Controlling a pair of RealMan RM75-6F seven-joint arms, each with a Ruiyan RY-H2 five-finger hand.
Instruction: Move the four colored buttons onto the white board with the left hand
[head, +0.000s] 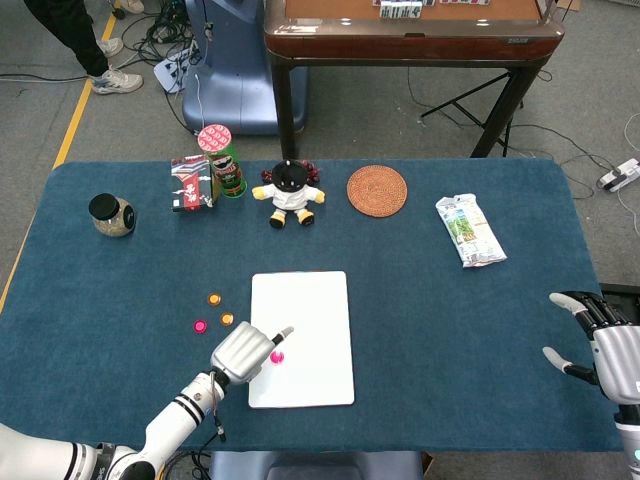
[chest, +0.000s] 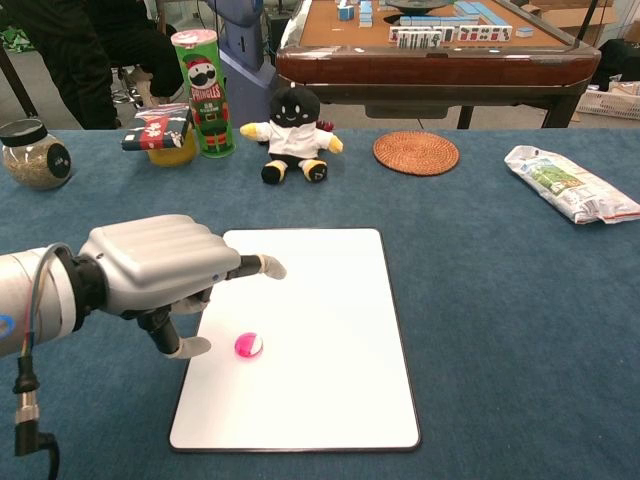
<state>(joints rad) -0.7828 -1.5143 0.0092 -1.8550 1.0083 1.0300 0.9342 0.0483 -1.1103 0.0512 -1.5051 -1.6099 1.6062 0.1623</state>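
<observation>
Left hand (chest: 150, 275) is seen over the left edge of the white board (chest: 330, 300), palm down. One finger is stretched out over the board, the thumb is held low beside the pink button (chest: 248, 345), and the remaining fingers appear curled under. Nothing is held; a gap is seen between thumb and button.

The pink button is seen lying flat on the board, in its lower left part, near the left edge. In the head view it (head: 277, 356) shows just right of the left hand (head: 243, 352).

Three more buttons are seen on the blue table (head: 450, 330), left of the board and off it: an orange one (head: 214, 298) farthest back, a second orange one (head: 227, 319) nearer the board, and a pink one (head: 200, 325) to their left. They lie close together without touching. In the chest view they are hidden behind the hand.

Right hand (head: 600, 340) is seen at the right table edge, well apart from the board, fingers spread and empty. It is not seen in the chest view.

Along the far side of the table are noted, left to right: a jar (head: 111, 214), a small red packet (head: 191, 183), a green can (head: 221, 160), a plush doll (head: 290, 193), a woven coaster (head: 377, 190) and a snack bag (head: 469, 230).
</observation>
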